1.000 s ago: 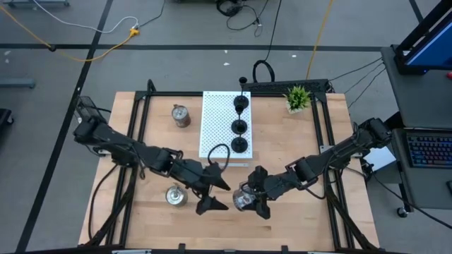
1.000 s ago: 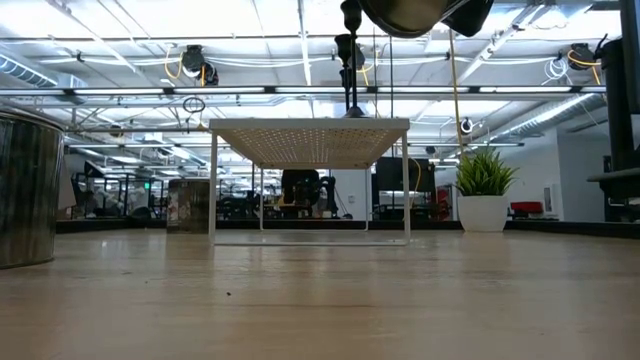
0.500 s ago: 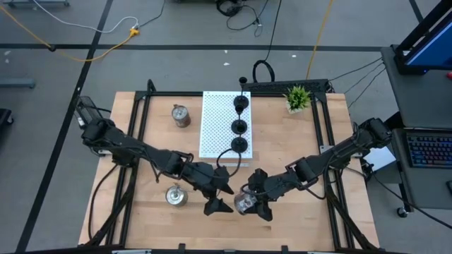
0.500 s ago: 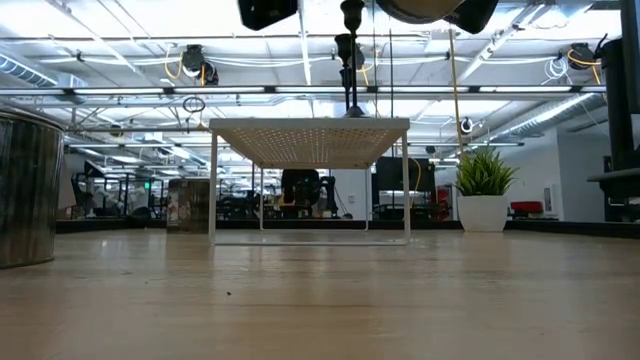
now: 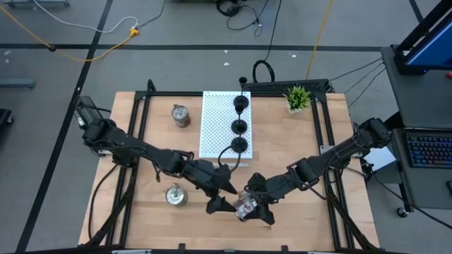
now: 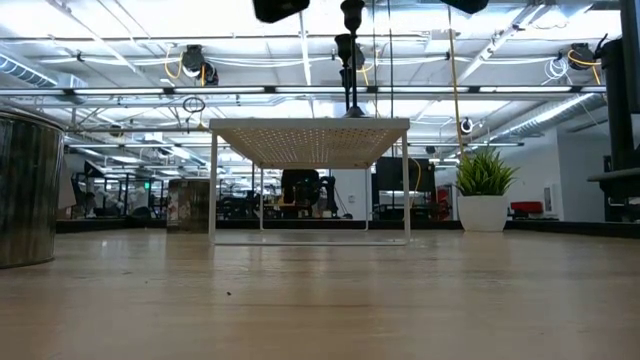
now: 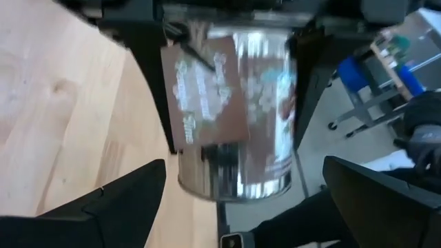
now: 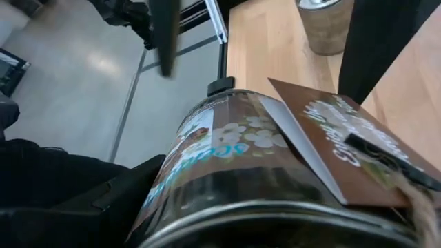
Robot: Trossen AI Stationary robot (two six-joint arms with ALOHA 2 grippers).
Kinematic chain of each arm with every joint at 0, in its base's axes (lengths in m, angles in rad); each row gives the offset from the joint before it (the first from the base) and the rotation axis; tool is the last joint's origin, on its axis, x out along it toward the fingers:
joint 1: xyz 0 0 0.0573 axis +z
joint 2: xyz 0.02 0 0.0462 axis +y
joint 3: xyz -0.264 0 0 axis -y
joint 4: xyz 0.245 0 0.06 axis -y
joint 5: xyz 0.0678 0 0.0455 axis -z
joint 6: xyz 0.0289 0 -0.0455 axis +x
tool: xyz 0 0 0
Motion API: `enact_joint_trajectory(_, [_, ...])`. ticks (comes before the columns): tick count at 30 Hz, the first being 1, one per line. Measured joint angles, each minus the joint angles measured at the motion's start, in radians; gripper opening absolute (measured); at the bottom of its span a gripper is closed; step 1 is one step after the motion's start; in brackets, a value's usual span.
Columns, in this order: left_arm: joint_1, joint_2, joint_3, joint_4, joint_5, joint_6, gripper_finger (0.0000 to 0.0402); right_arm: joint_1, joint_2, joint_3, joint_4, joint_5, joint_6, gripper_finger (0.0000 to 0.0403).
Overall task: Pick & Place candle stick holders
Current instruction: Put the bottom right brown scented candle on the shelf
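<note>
The right gripper (image 5: 248,207) holds a shiny silver holder (image 5: 245,205) above the front middle of the desk (image 5: 296,148), its fingers clamped on the sides. It is a mirror-bright metal cylinder printed with pale flowers (image 8: 227,148), and a brown paper tag (image 8: 341,148) with white lettering hangs from it on a string. The left gripper (image 5: 224,197) faces it from just beside, jaws spread wide with the holder (image 7: 238,120) between the two fingers but touching neither. Two more silver holders stand on the desk, one (image 5: 175,195) behind the left gripper and one (image 5: 181,115) farther off beside the white perforated board (image 5: 215,123). Three black holders (image 5: 239,127) with round bases stand in a row on that board, beyond both grippers.
</note>
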State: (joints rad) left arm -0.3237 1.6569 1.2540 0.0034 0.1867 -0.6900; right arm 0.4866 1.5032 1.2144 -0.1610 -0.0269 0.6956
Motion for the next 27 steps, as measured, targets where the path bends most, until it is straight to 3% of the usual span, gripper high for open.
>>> enact_joint_trajectory(20, [-0.011, 0.077, 0.003, 0.122, 0.041, -0.062, 0.0400, -0.009, 0.000, 0.000, 0.058, -0.006, 0.000, 0.0350])
enact_joint_trajectory(27, [-0.011, 0.152, 0.092, 0.084, 0.108, -0.074, 0.0400, -0.028, 0.001, 0.000, 0.061, -0.033, -0.030, 0.0350])
